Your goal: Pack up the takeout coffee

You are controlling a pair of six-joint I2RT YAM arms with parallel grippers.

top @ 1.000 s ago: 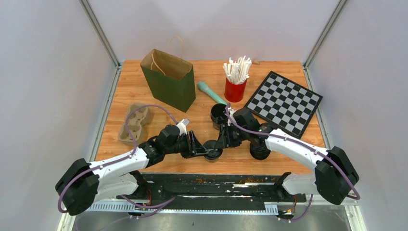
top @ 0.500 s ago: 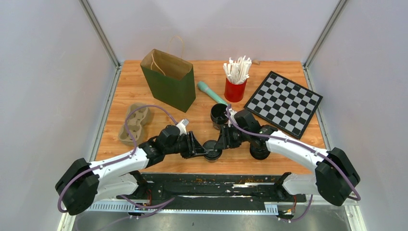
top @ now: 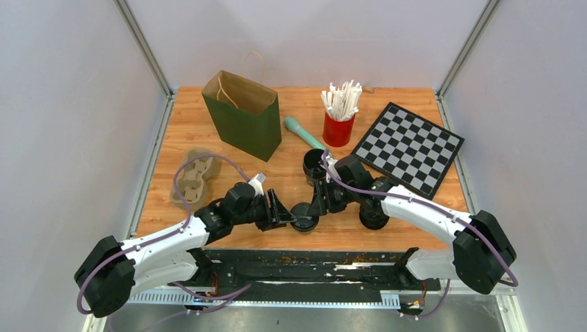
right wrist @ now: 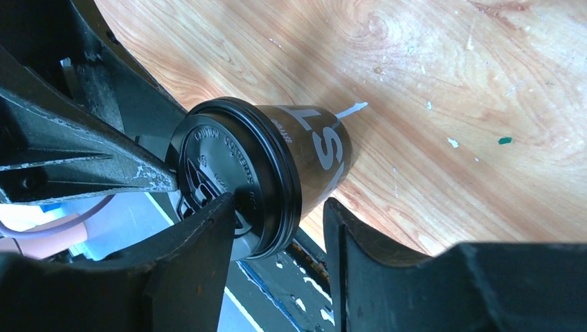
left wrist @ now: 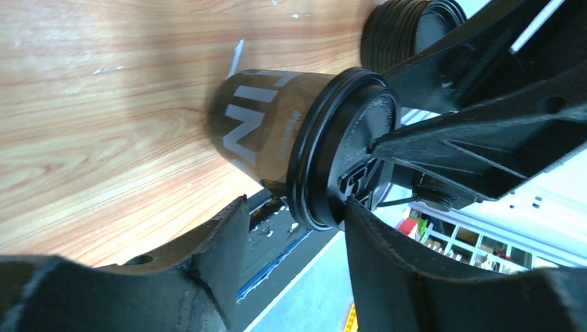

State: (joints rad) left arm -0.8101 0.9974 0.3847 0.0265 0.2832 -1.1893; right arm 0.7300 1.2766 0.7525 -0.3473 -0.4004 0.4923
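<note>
The takeout coffee cup (top: 304, 218), brown with white letters and a black lid (left wrist: 346, 145), stands near the table's front edge between both grippers. My left gripper (top: 280, 210) is just left of it, open. Its fingers straddle the lid's rim loosely (left wrist: 294, 211): one touches the lid's top and the other stands apart from the cup (left wrist: 263, 131). My right gripper (top: 322, 204) reaches in from the right, open over the rim (right wrist: 277, 207). One of its fingers rests on the lid (right wrist: 228, 166) and the other stays off the cup (right wrist: 325, 149).
A green paper bag (top: 244, 114) stands open at the back left, a cardboard cup carrier (top: 192, 178) lies left. An open black cup (top: 315, 164), a teal object (top: 302, 133), a red cup of stirrers (top: 339, 117), a chessboard (top: 408, 147) and a stack of black lids (top: 374, 218) are on the right.
My left gripper has widened and drawn back a little to the left. The right gripper's jaws have spread slightly. The cup has shifted slightly left.
</note>
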